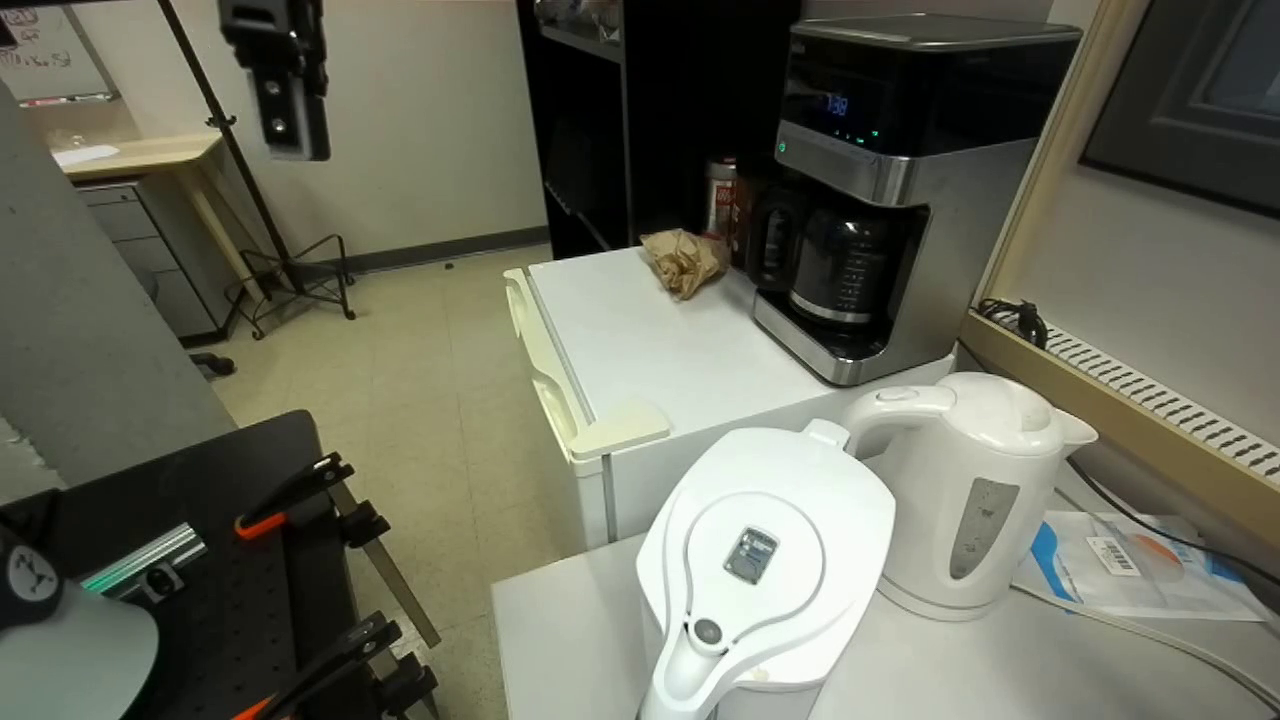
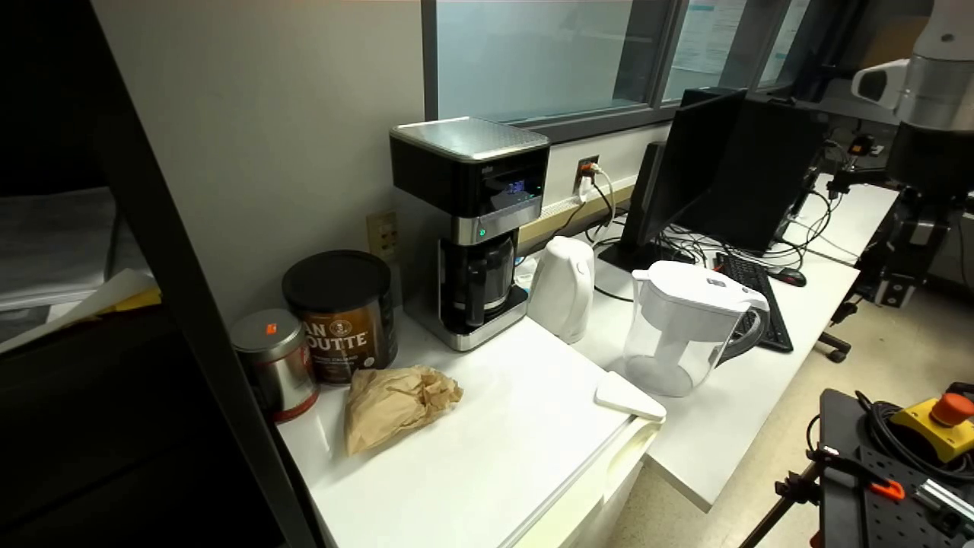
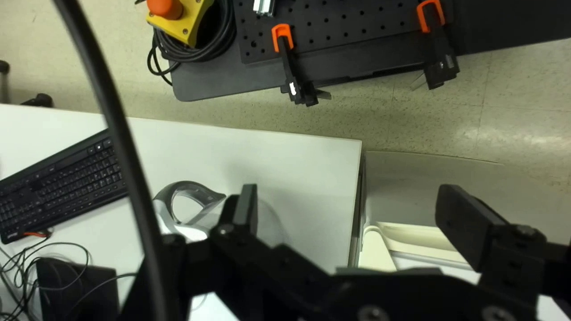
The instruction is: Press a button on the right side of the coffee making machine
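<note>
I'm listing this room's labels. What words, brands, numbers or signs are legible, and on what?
"7:38", apparently: clock display of the drip coffee maker.
"AN" over "OUTTE": brown coffee can, leading letters hidden.
Too small or blurred: coffee maker's logo and icons; can's finer print; carafe scale; kettle gauge marks; pitcher-lid display; silver tin lettering; barcode label; keyboard keys; whiteboard writing; posted papers.
</note>
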Robot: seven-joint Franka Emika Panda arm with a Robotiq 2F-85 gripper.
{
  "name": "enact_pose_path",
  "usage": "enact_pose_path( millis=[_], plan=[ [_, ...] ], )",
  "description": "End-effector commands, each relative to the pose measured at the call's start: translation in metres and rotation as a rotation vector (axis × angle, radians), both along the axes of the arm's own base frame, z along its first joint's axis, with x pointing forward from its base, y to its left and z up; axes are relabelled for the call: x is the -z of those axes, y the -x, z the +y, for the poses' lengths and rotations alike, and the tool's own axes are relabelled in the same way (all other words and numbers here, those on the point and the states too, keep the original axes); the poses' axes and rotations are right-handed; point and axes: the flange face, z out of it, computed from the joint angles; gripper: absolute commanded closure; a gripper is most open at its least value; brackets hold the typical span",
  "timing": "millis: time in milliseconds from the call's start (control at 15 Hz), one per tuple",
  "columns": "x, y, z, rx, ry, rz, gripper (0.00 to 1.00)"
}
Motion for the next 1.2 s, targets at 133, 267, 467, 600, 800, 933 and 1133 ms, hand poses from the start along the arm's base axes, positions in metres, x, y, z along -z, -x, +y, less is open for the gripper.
enact_pose_path(
  millis=[133,267,467,600,800,933,1133],
  plan=[
    [0.004,-0.028,-0.008,-0.116,0.117,-0.054,0.00],
    [0.006,-0.039,-0.011,-0.171,0.184,-0.075,0.08],
    [0.008,-0.060,-0.018,-0.259,0.295,-0.135,0.41],
    [0.009,-0.073,-0.021,-0.316,0.338,-0.179,0.57],
    [0.014,-0.092,-0.022,-0.390,0.376,-0.246,0.78],
    [0.016,-0.104,-0.022,-0.432,0.383,-0.285,0.94],
    [0.021,-0.123,-0.023,-0.486,0.392,-0.346,1.00]
  ],
)
